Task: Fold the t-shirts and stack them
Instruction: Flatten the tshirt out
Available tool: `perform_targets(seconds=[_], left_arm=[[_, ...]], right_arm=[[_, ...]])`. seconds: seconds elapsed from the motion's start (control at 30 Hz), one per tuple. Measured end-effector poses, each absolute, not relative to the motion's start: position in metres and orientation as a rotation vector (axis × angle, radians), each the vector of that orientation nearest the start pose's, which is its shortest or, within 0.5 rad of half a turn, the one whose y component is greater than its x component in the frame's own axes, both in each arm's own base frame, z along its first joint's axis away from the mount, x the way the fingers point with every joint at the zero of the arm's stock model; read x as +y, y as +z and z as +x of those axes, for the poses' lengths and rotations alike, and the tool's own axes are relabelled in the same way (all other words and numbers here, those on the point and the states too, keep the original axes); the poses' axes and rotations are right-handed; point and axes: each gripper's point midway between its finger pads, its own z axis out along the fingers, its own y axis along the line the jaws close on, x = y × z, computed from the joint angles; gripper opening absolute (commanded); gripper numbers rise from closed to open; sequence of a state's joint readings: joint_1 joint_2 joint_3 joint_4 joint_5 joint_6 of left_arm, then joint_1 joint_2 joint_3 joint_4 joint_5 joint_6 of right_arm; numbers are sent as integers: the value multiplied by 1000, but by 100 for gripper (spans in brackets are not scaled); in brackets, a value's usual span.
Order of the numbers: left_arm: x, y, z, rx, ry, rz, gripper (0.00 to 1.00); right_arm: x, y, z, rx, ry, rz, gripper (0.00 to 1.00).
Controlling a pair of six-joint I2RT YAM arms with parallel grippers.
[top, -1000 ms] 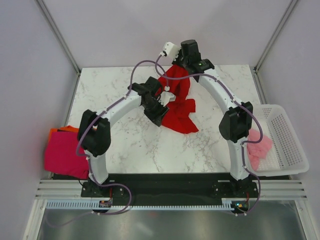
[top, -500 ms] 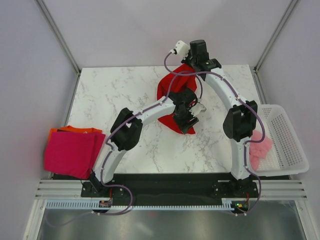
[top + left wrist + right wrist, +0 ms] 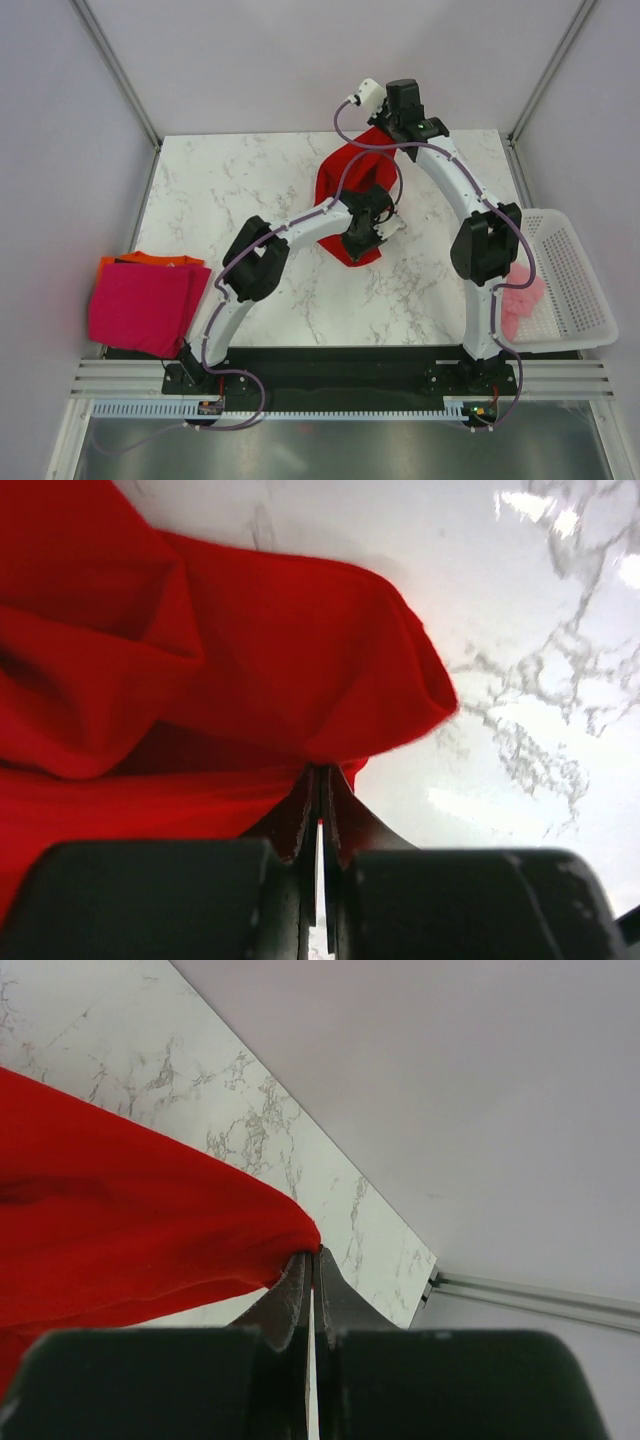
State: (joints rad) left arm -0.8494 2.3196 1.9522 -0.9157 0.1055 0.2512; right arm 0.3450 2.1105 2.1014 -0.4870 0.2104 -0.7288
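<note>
A bright red t-shirt (image 3: 335,180) hangs bunched over the back middle of the marble table (image 3: 230,190). My right gripper (image 3: 390,128) is shut on its upper edge (image 3: 150,1220) and holds it up near the back wall. Lower down, my left gripper (image 3: 372,232) is shut on another edge of the same red cloth (image 3: 250,660), close above the table. A folded magenta t-shirt (image 3: 140,305) lies on an orange one (image 3: 125,260) at the left edge. A pale pink t-shirt (image 3: 520,300) sits in the basket.
A white perforated basket (image 3: 575,270) stands off the table's right edge. The stack of folded shirts overhangs the left front corner. Metal frame posts rise at both back corners, and the back wall is close behind my right gripper.
My left arm reached right across the table to the lower part of the red shirt and its jaws closed on the cloth. The right gripper shifted slightly right, still holding.
</note>
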Motion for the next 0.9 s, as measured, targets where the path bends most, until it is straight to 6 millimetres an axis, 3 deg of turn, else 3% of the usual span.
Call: perform_targets(seconds=[0.1, 0.17, 0.23, 0.4, 0.47, 0.53, 0.67, 0.73, 0.8, 0.9], left_arm=[[-349, 29, 306, 2470, -252, 1524, 2], [-325, 48, 304, 2466, -229, 1513, 2], [-300, 82, 308, 2430, -212, 1475, 2], [-213, 196, 332, 2201, -67, 1281, 2], [-180, 231, 329, 2121, 23, 1228, 2], [-160, 248, 318, 2067, 85, 1227, 2], [-135, 253, 308, 2027, 180, 1256, 3], [-122, 244, 313, 2039, 227, 1264, 4], [-106, 228, 326, 2068, 276, 1256, 4], [-82, 202, 355, 2127, 332, 1236, 8]], right_arm=[[138, 258, 582, 1867, -433, -925, 0], [133, 260, 574, 1883, -410, -910, 0], [126, 261, 556, 1913, -373, -895, 0], [117, 288, 500, 1958, -233, -839, 0], [118, 304, 473, 1960, -159, -819, 0], [122, 322, 442, 1940, -68, -803, 0], [122, 339, 376, 1924, 58, -798, 0], [120, 344, 359, 1912, 80, -790, 0], [119, 340, 355, 1922, 89, -780, 0], [116, 317, 378, 1990, 93, -748, 0]])
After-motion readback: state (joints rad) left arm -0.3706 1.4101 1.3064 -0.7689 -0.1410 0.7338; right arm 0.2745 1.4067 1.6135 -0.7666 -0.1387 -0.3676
